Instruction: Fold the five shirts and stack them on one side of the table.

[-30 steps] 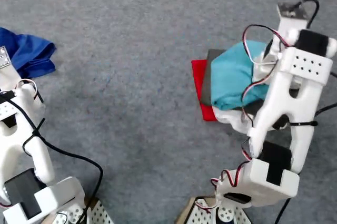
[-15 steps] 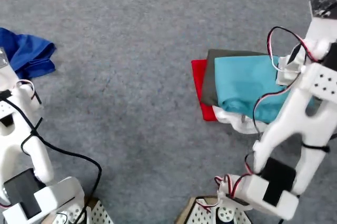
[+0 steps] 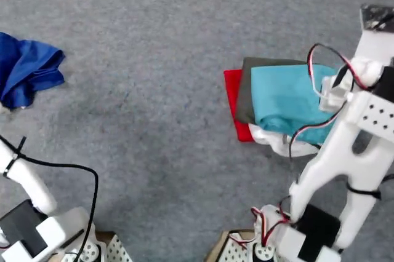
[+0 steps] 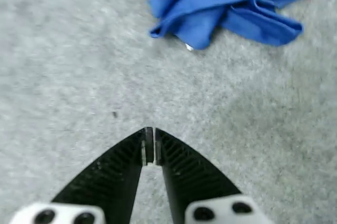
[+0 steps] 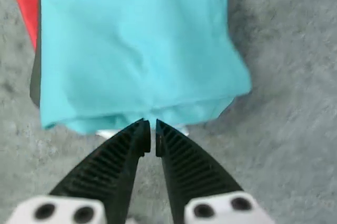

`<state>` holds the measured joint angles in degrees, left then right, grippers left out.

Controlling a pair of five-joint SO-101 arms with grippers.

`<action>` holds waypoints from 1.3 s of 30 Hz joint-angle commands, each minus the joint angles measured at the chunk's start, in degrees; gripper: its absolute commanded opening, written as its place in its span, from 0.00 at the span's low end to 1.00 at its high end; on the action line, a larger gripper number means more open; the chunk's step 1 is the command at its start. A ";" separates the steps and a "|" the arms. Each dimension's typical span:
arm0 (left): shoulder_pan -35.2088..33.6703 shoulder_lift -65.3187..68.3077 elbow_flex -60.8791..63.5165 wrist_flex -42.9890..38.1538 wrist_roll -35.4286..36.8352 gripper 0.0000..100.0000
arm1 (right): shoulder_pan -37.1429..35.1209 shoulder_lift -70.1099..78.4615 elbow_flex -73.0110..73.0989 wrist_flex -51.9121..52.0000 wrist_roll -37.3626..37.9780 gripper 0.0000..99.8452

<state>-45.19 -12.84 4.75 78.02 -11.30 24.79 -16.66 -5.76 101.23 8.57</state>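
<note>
1. black jaws of left gripper and right gripper are pressed together, empty.
2. teal shirt tops a folded four-shirt stack, right side.
3. blue shirt lies crumpled far left; seemingly the last to fold.

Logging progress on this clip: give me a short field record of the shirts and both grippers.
stack: teal shirt on top, over grey shirt and red shirt; white shirt peeks out under the teal
loose: blue shirt, crumpled, apart from the stack
left gripper: shut, empty, over bare table near the blue shirt
right gripper: shut, empty, at the teal shirt's edge
stacked: four of five
</note>
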 commanded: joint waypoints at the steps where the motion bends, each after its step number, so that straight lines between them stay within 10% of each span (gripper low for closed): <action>1: -3.43 -0.04 -8.88 0.26 0.53 0.18 | -3.12 -6.99 7.08 0.88 0.53 0.03; 23: 3.52 65.98 -63.38 -8.53 12.92 0.25 | -10.86 -46.29 19.65 0.79 0.18 0.03; 39: 8.35 78.20 -100.92 22.95 8.44 0.02 | -10.86 -56.31 28.35 0.79 0.00 0.03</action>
<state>-39.03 67.60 -88.35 96.66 -0.13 14.59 -72.04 22.55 101.32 8.66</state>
